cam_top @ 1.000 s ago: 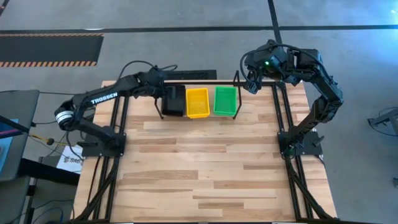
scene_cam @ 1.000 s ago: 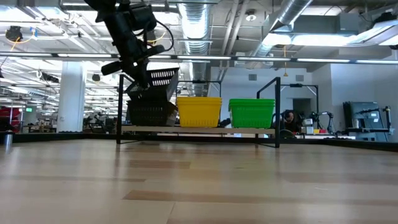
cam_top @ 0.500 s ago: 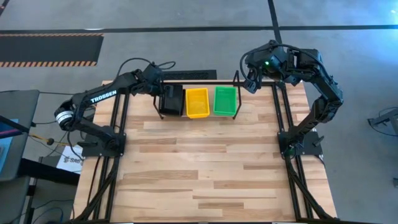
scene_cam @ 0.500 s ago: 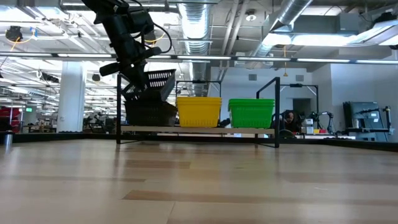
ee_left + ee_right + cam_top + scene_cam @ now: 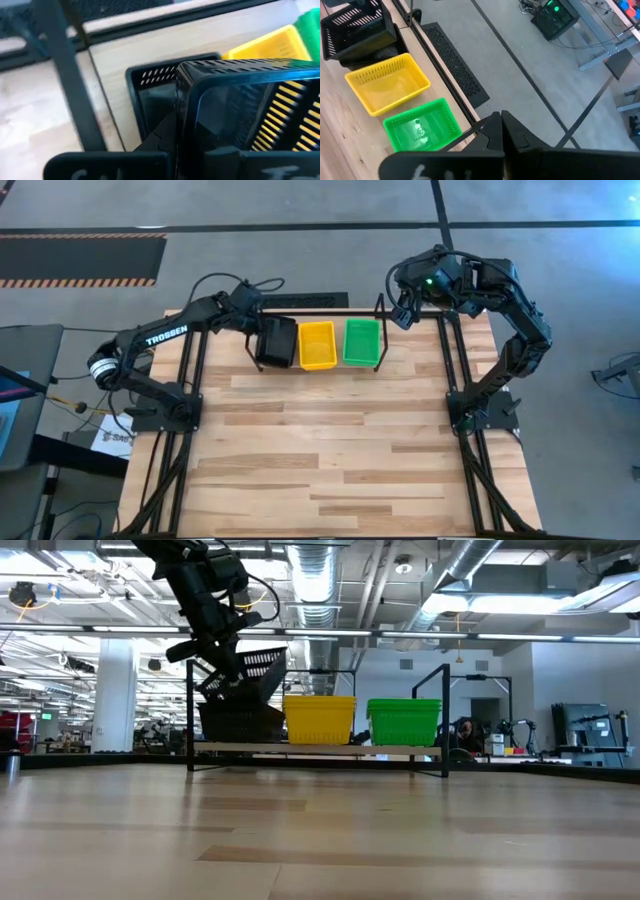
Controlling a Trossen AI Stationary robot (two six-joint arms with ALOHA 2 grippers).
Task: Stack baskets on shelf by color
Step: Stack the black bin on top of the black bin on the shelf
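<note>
The left gripper [image 5: 232,668] has its jaws closed on the rim of a black basket [image 5: 243,674], holding it tilted above the black stack [image 5: 238,722] at the shelf's [image 5: 320,749] left end; from here the job is to level that basket so its rim sits parallel to the one beneath, line up the corners, then lower it straight so it nests rather than catching on an edge; I'd let go only once it rests squarely; the tilt looks like the main risk, since a corner could wedge; the right gripper [image 5: 501,117] waits beyond the shelf's right end with its fingers pressed together, holding nothing; beside the black pile sit the yellow baskets [image 5: 318,344] and then the green baskets [image 5: 361,341], each looking neatly nested; all are rectangular, thin moulded plastic with slotted sides and a rolled lip, light and slightly springy I'd guess; the shelf is black tube over a pale board
</note>
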